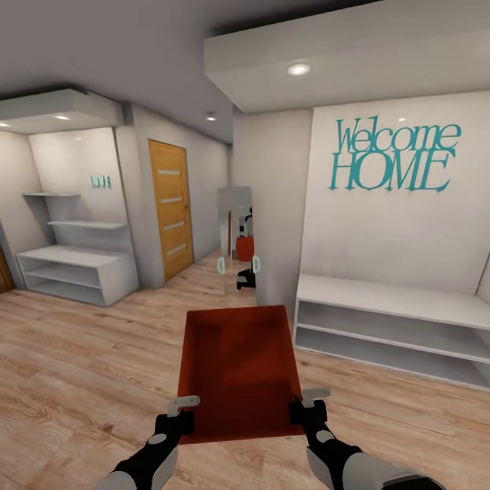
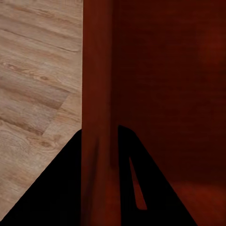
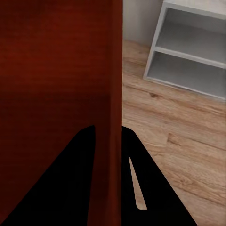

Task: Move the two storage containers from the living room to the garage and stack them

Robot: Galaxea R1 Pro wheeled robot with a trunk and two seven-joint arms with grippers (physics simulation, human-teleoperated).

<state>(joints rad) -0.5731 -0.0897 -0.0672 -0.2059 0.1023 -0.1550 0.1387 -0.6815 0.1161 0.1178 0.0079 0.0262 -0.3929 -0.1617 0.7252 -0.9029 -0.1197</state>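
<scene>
Transport is the stage this moment belongs to, not placement. One orange-red storage container (image 1: pixel 239 371) is carried out in front of the robot, held between both arms above light wood plank flooring (image 1: pixel 82 381). The left gripper (image 1: pixel 181 413) pinches the container's left wall near the corner closest to the robot, and the left wrist view shows that wall (image 2: pixel 96 94) running straight between the two dark fingers (image 2: pixel 56 188), one outside and one inside the bin. The right gripper (image 1: pixel 307 404) pinches the right wall the same way; in the right wrist view the wall (image 3: pixel 106 84) passes between its fingers (image 3: pixel 155 188) with planks and a white shelf unit (image 3: pixel 188 52) beyond.

Ahead lies a hallway: a white bench shelf (image 1: pixel 395 327) under teal "Welcome HOME" lettering (image 1: pixel 395 155), another white shelving unit (image 1: pixel 75 265) at the left, and an orange-wood door with pale stripes (image 1: pixel 170 207), which is shut. A tall mirror (image 1: pixel 238 238) straight ahead reflects the robot and the red bin.

My judgement: the first container has been picked up and is on its way, but the dark concrete of the garage is nowhere in these views, so nothing has been set down yet. What is left appears to be most of the task: reaching the garage, lowering this bin to its floor, fetching the second container, and stacking it on top.
</scene>
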